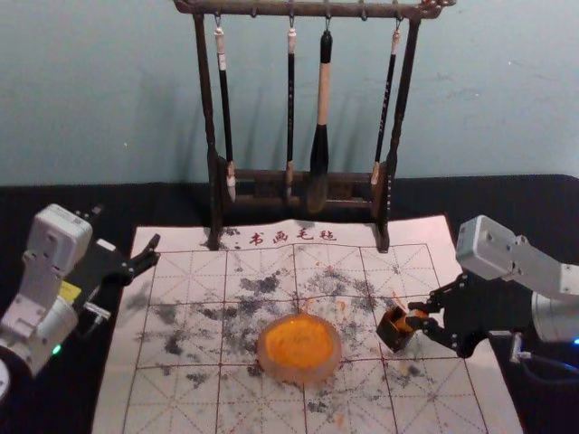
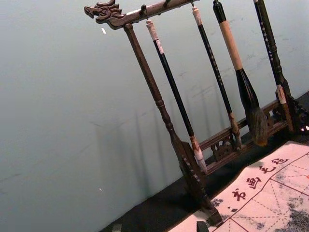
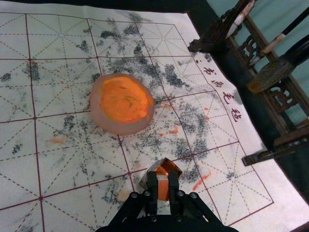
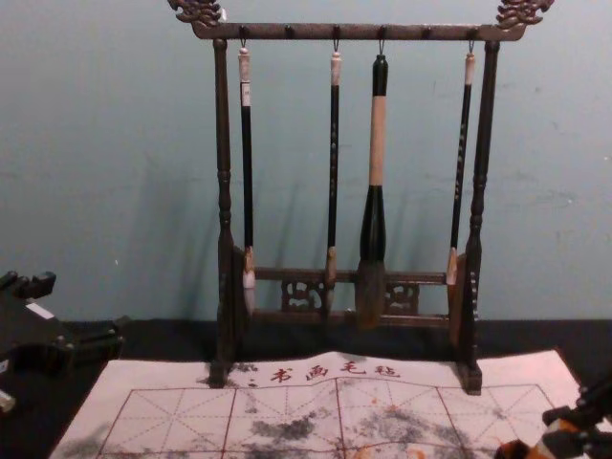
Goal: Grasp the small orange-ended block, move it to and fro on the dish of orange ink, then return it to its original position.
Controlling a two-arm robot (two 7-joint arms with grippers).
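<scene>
My right gripper (image 1: pixel 415 316) is at the right of the sheet, shut on the small orange-ended block (image 1: pixel 407 320). The block stands at the mouth of a small dark holder (image 1: pixel 393 335); how deep it sits is hidden. In the right wrist view the gripper (image 3: pixel 163 187) pinches the pinkish-orange block (image 3: pixel 163 189), with the brown-orange holder (image 3: pixel 174 166) just beyond its fingertips. The dish of orange ink (image 1: pixel 299 347) lies left of the holder, apart from it. My left gripper (image 1: pixel 127 227) is parked open at the left edge, its fingers (image 2: pixel 202 226) wide apart.
A dark wooden rack (image 1: pixel 214 181) with several hanging brushes stands behind the dish at the sheet's back edge. The gridded, ink-stained sheet (image 1: pixel 181 398) lies on a black tablecloth (image 1: pixel 507 194), against a pale wall.
</scene>
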